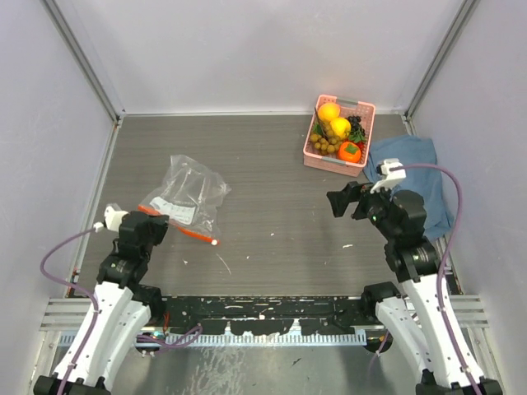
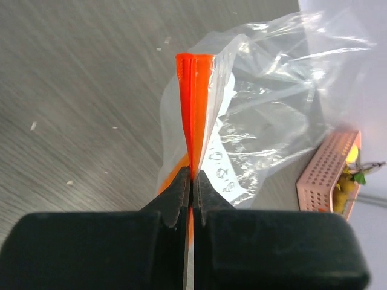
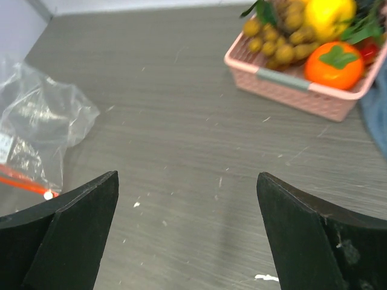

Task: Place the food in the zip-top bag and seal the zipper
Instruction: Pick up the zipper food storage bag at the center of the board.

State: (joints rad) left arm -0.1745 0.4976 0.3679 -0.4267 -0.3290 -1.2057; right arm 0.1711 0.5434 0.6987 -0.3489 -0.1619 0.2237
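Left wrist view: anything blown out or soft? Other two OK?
Left wrist: the upper right is washed out behind the bag, with glints on its plastic; the zipper is sharp and the basket soft. Right wrist: fingers near-black, table crisp. Top external: even light, faint shadows.

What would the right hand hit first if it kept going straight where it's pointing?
Likely only bare table: the open right hand aims between the zip-top bag on its left and the pink basket on its right. Depth is unclear.

wide-spread end effector (image 3: pixel 187 235) faces pink basket (image 3: pixel 290 90) of food (image 3: pixel 314 30).
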